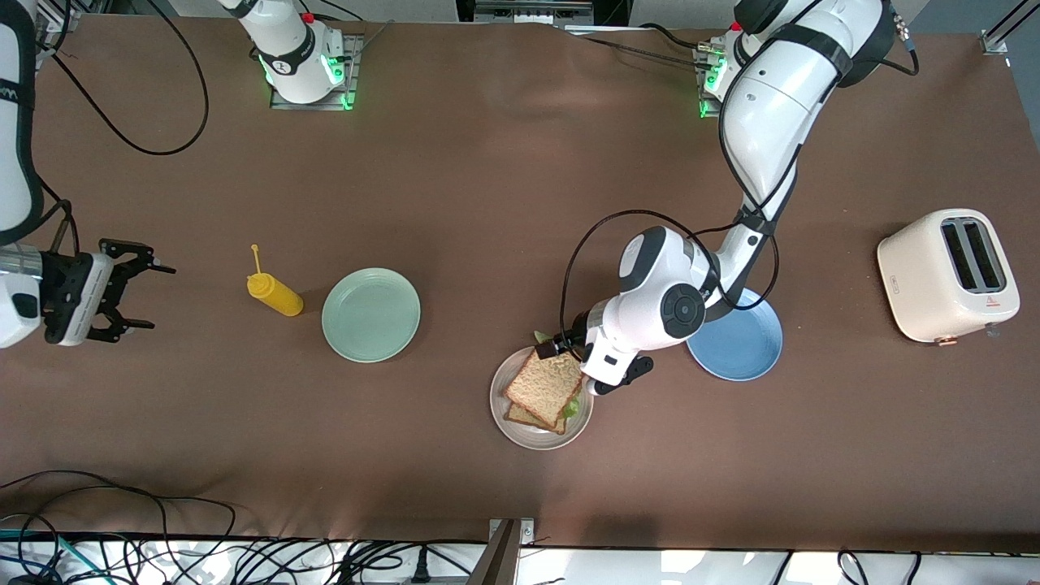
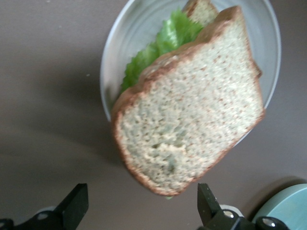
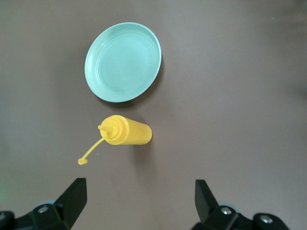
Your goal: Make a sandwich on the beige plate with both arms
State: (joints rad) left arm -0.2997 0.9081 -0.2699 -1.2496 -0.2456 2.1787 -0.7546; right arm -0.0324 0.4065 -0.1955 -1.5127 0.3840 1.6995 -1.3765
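The sandwich sits on the beige plate (image 1: 520, 431): a top bread slice (image 1: 546, 386) lies askew on a green lettuce leaf (image 1: 574, 406) and a lower slice (image 1: 526, 418). My left gripper (image 1: 587, 366) hangs open and empty just over the plate's rim toward the blue plate, its fingers clear of the bread. In the left wrist view the top slice (image 2: 192, 110) covers most of the plate (image 2: 117, 62), lettuce (image 2: 163, 43) pokes out, and the gripper (image 2: 141, 194) holds nothing. My right gripper (image 1: 146, 296) waits open at the right arm's end of the table; it also shows in the right wrist view (image 3: 141, 191).
A mint-green plate (image 1: 370, 314) (image 3: 123, 61) and a lying yellow squeeze bottle (image 1: 276, 294) (image 3: 127, 132) are between the right gripper and the sandwich. A blue plate (image 1: 743, 345) lies beside the left gripper, out of the wrist view. A cream toaster (image 1: 946, 275) stands at the left arm's end.
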